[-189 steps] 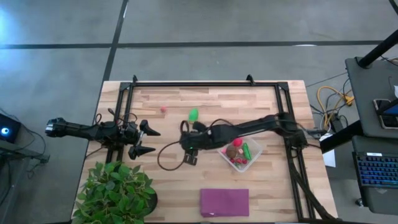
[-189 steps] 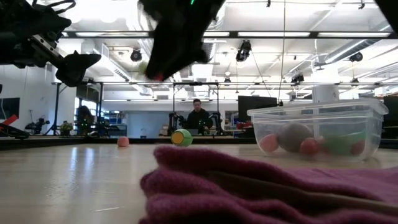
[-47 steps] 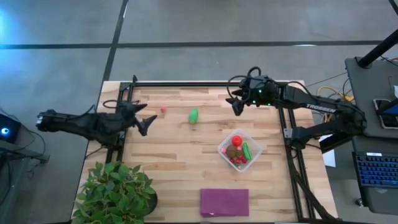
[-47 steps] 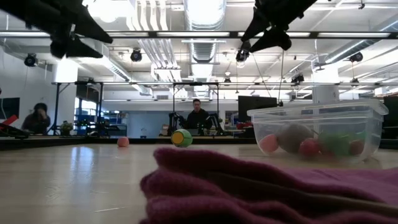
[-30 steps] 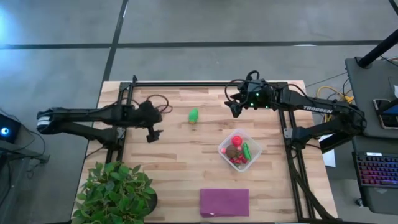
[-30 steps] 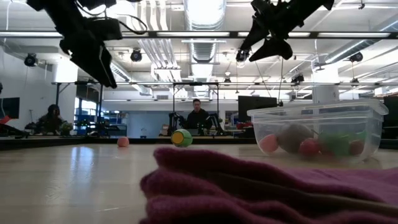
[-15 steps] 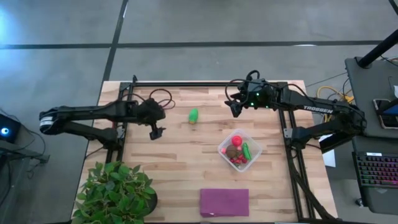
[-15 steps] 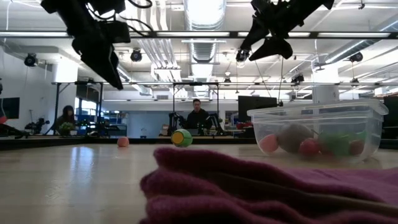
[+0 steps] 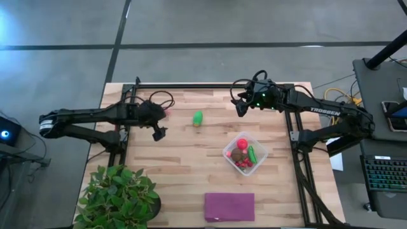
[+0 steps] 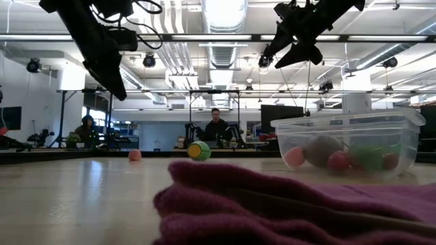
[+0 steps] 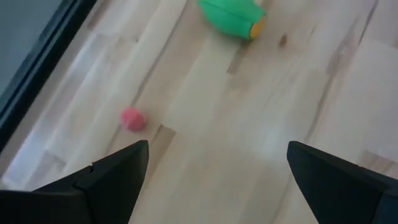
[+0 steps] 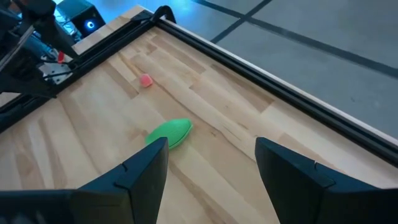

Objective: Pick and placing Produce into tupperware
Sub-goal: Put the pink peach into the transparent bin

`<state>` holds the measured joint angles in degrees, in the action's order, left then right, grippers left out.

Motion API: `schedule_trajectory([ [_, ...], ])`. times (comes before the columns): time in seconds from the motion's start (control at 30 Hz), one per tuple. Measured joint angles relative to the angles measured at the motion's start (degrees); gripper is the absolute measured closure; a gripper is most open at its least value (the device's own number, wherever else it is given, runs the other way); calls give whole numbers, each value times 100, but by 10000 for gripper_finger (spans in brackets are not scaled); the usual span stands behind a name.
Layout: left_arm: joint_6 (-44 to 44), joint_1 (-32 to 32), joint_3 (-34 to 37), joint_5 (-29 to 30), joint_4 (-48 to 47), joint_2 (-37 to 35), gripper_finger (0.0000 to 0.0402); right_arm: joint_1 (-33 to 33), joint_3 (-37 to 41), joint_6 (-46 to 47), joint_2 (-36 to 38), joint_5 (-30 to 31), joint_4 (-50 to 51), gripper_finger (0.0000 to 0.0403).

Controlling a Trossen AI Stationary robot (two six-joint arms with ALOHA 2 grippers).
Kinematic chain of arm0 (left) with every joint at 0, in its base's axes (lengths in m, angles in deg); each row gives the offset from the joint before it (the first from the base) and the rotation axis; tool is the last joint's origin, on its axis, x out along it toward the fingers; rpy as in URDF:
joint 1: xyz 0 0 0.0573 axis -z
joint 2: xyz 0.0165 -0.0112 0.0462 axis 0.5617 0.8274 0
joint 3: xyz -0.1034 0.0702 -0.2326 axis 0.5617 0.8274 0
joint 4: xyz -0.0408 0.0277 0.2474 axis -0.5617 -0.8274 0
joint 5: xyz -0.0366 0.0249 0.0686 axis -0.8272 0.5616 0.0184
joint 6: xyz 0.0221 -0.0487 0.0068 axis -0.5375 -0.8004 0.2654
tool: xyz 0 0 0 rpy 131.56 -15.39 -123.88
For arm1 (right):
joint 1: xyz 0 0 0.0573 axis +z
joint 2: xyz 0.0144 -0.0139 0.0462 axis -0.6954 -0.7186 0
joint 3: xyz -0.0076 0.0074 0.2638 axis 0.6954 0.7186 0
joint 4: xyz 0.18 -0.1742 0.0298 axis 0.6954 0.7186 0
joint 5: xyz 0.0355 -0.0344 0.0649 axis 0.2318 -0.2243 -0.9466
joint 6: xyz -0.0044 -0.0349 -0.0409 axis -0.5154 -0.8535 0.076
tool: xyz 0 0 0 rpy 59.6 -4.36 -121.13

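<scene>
A small pink berry (image 11: 132, 118) and a green piece (image 11: 233, 14) lie on the wooden table, apart from each other. My left gripper (image 9: 158, 132) is open and empty, hovering above the table near the berry, fingers pointing down. My right gripper (image 9: 240, 109) is open and empty, raised near the far edge, right of the green piece (image 9: 198, 117). The clear tupperware (image 9: 257, 164) stands right of centre and holds a red ball, a brown oval, a green piece and small red berries.
A folded purple cloth (image 9: 229, 207) lies at the near edge. A leafy potted plant (image 9: 119, 196) stands at the near left corner. A black frame (image 9: 210, 85) runs along the far edge and both sides. People show in the room behind the table.
My left gripper has moved a little toward the table's far edge, staying open above the table near the pink berry. The produce and the tupperware have not moved.
</scene>
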<state>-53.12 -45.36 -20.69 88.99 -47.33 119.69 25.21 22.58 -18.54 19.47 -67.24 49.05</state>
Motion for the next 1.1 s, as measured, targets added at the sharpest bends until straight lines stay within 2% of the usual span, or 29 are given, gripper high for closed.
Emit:
schedule_trajectory([
  [0.13,-95,-52,11,92,-104,27,35,-9,0,0,0,0,2,170],
  [0.3,234,-55,-59,383,-77,0,35,-33,0,7,0,0,2,170],
  [0.47,247,-54,-67,409,-83,0,35,-33,0,9,0,2,2,170],
  [0.6,17,-162,43,-105,-96,17,35,-33,0,7,0,2,2,170],
  [0.87,-999,-218,175,-419,-158,71,35,-33,0,7,0,2,4,170],
  [1.0,-877,-257,145,-638,-215,121,41,-33,0,17,0,-1,8,170],
  [1.1,-675,-501,122,-1032,-204,129,53,-31,0,20,0,-5,15,170],
])
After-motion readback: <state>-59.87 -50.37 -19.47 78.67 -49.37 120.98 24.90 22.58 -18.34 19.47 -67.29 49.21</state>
